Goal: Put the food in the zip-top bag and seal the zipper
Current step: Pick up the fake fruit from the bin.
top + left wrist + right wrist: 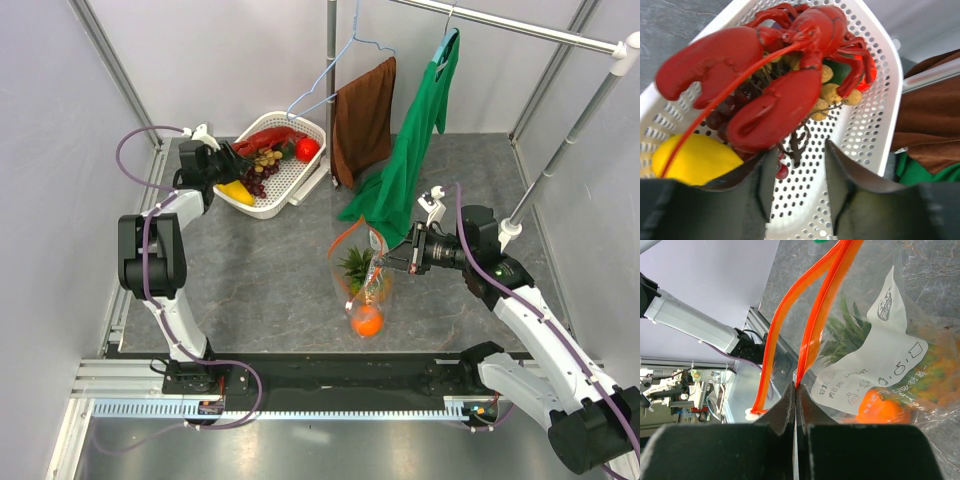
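Inside the zip-top bag [341,272]: pineapple [356,264], orange ball [367,320]; right claw [796,388] pinches zipper [821,307]; left claw [800,151] parted over basket [867,125].

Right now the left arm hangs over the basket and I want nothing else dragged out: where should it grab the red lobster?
Probably the big claw nearest the left gripper, pinched across its width from above. The red lobster lies on top of the grapes in the white basket, so that claw is exposed; its legs look thin.
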Tool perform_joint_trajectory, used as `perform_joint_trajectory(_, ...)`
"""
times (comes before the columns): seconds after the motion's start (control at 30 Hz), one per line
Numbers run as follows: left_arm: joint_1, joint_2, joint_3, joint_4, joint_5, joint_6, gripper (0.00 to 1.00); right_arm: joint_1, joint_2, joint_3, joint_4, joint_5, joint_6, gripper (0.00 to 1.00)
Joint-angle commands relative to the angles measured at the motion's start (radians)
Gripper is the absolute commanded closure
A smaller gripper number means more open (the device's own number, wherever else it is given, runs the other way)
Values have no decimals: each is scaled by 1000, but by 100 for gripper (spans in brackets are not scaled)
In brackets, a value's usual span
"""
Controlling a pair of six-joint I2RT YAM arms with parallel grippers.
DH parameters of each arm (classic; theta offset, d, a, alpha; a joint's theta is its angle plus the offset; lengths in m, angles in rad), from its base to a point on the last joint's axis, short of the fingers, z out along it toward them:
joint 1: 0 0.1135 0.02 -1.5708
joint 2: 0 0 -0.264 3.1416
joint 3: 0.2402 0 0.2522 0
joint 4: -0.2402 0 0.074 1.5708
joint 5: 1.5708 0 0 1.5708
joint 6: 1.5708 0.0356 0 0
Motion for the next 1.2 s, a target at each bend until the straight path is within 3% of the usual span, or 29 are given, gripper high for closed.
perform_joint_trajectory(0.0,2,-5,25,82,45,-39,65,-2,-2,2,24,5,-19,100)
perform_joint_trajectory(0.3,2,-103,-78,73,59,-46,98,-2,-7,5,22,10,-21,100)
perform_joint_trajectory(0.6,2,-336,-205,-1,71,-5,98,-2,-13,0,28,11,-18,100)
perform_joint_trajectory(1.17,3,-574,-165,-257,201,201,98,-2,-25,-12,41,23,-15,100)
